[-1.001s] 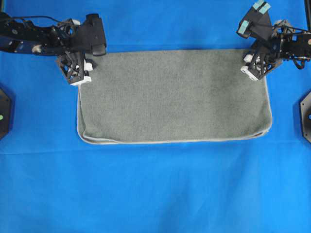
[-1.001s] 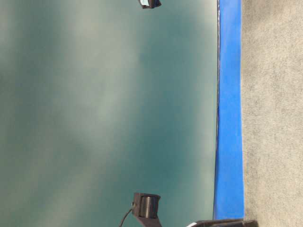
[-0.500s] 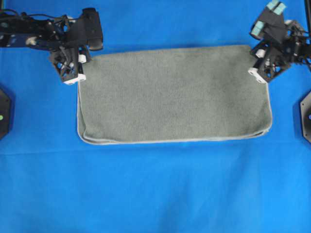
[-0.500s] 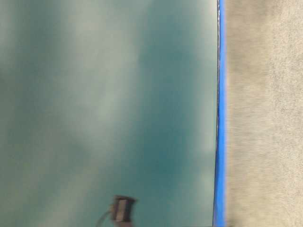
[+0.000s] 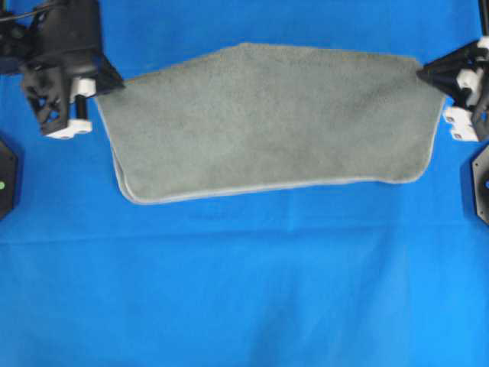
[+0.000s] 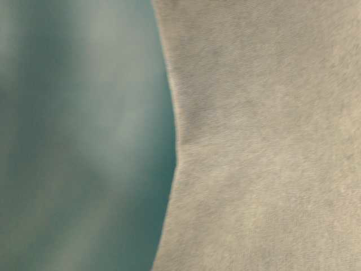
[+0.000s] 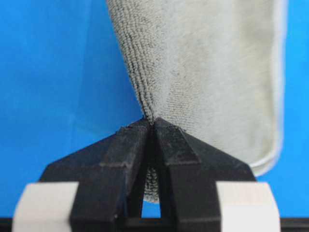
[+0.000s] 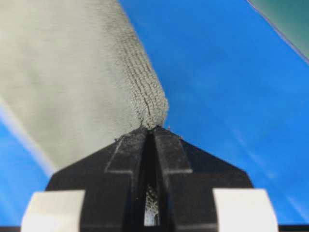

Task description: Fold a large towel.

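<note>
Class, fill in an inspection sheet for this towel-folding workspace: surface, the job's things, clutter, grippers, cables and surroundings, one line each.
Surface: bright blue sheet covers the table, smooth in front of the towel.
Job's things: large towel, grey-green, doubled over, pale hem along its near edge; its two far corners are raised and pulled outward.
Clutter: nothing seen.
Grippers: left gripper shut on one towel corner; right gripper shut on the other corner.
Cables: thin black cabling on the left arm.
Surroundings: dark mounts at the left and right edges of the overhead view; teal backdrop behind the towel in the table-level view.
</note>
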